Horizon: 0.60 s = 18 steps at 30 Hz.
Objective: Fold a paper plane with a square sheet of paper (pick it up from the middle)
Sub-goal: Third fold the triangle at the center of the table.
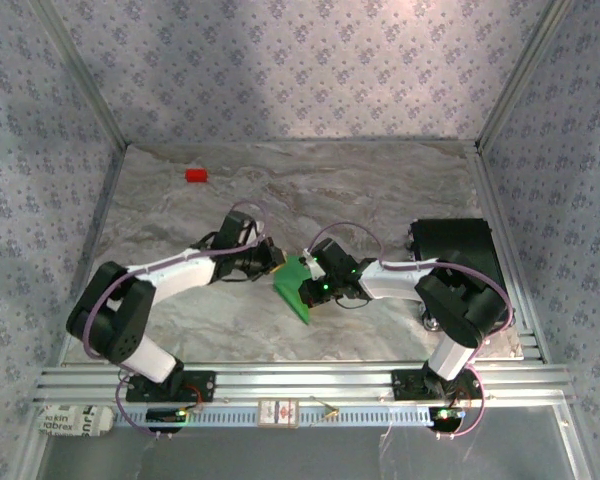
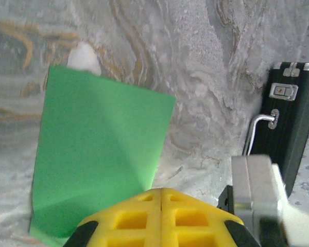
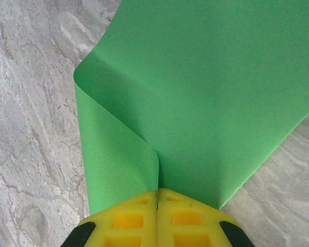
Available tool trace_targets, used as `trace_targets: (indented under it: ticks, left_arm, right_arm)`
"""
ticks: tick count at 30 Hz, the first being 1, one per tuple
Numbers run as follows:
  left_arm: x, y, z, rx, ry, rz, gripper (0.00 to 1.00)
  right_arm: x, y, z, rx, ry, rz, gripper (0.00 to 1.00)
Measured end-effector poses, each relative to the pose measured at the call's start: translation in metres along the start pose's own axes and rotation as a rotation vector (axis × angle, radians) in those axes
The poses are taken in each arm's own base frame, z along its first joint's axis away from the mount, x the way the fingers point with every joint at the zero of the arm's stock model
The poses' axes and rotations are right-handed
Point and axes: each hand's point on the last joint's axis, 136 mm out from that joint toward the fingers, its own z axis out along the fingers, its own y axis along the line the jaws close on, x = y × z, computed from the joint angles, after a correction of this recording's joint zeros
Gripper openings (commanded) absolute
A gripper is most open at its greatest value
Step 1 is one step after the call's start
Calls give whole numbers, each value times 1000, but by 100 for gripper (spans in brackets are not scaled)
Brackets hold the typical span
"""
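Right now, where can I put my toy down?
Free: marble tabletop right of the small red block; near patch in front of the bright green paper sheet. Crowded: middle, where left gripper and right gripper are, and by the black case.

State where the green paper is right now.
Top view: the paper is mid-table, just right of the left fingers and pinched in the right fingers.

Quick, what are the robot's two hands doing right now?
Left gripper: closed, empty, above the green paper.
Right gripper: closed, pinching the green paper.
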Motion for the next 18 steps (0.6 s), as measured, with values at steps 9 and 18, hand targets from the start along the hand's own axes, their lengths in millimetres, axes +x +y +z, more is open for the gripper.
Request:
trace_targets:
  ticks: [9, 18]
  left_arm:
    - [49, 20, 11, 34, 55, -79, 0]
    - [52, 27, 12, 42, 41, -92, 0]
  right_arm:
    - [0, -1, 0, 0, -2, 1, 4]
    - [0, -1, 0, 0, -2, 1, 4]
